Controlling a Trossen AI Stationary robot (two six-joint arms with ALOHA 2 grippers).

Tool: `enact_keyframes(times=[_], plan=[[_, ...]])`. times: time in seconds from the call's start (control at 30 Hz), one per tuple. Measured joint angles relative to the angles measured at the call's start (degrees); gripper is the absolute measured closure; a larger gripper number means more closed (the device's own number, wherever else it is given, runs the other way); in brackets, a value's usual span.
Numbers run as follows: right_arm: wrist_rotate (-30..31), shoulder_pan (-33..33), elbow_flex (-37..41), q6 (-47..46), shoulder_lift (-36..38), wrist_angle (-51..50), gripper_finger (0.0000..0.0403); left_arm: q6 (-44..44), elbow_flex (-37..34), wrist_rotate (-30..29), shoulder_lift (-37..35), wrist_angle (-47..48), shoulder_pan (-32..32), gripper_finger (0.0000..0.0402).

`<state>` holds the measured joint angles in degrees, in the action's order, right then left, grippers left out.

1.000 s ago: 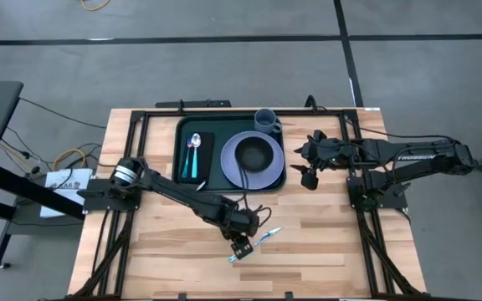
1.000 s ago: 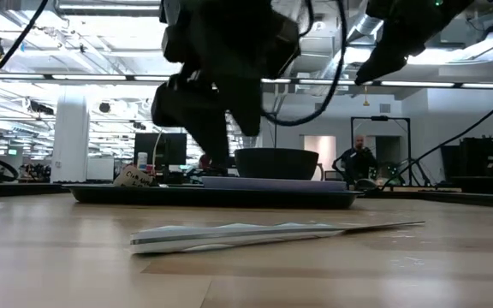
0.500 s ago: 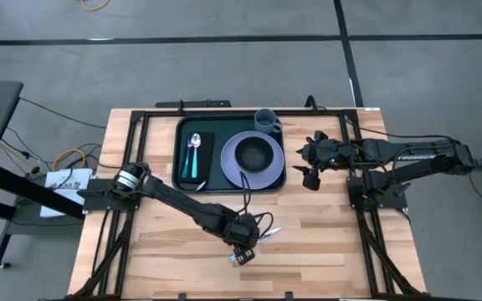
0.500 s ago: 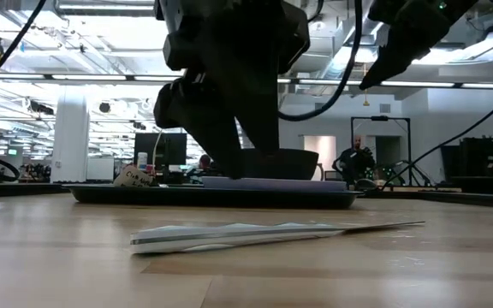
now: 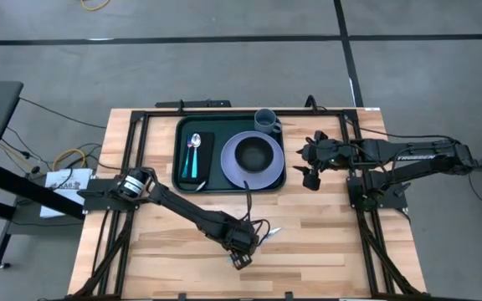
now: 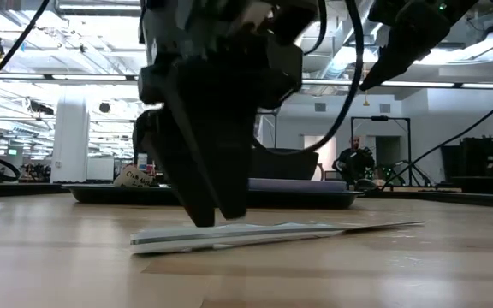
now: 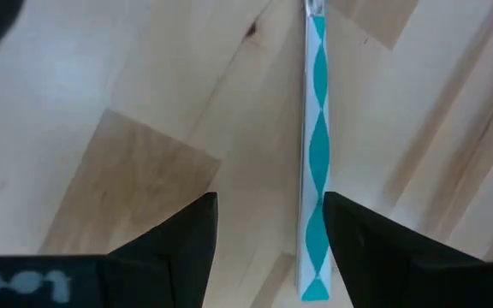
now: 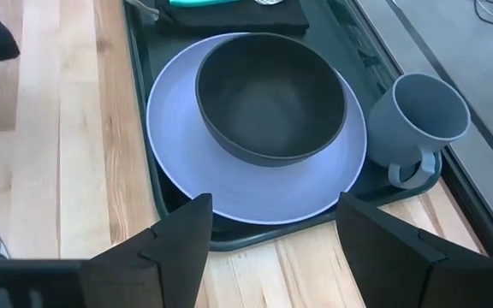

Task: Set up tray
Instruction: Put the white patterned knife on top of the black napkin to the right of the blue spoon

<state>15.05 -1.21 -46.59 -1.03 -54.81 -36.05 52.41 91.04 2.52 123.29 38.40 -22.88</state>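
Observation:
The dark green tray sits at the table's far middle, holding a black napkin with a spoon, a lilac plate carrying a dark bowl, and a blue-grey mug. A utensil with a teal-and-white handle lies flat on the bare wood near the front edge. My left gripper is open and low over it; the handle's end lies between the fingers, close to one of them. My right gripper hovers open beside the tray's right side.
Black frame rails run along the table's left, right and far sides. Bare wood stretches between the tray and the near edge. A person shows far back in the room beyond the table.
My left gripper has come down toward the table and a little toward the near edge, ending low over the utensil's handle end. The utensil has stayed where it was.

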Motion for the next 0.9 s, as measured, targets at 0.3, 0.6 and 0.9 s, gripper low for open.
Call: enact_keyframes(times=[0.3, 0.6, 0.9], plan=[[0.0, 0.0, 0.0, -1.5, 0.0, -0.5, 0.0163, 1.1, -0.2, -1.7, 0.7, -3.9, -2.4, 0.0200], [0.0, 0.0, 0.0, -2.0, 0.0, -0.4, 0.0163, 1.9, 0.0, -3.4, 2.3, -3.5, -4.1, 0.0200], [0.0, 0.0, 0.0, -1.9, 0.0, -0.4, 0.0163, 2.0, 0.7, -7.3, 3.0, -1.8, -4.5, 0.0200]])
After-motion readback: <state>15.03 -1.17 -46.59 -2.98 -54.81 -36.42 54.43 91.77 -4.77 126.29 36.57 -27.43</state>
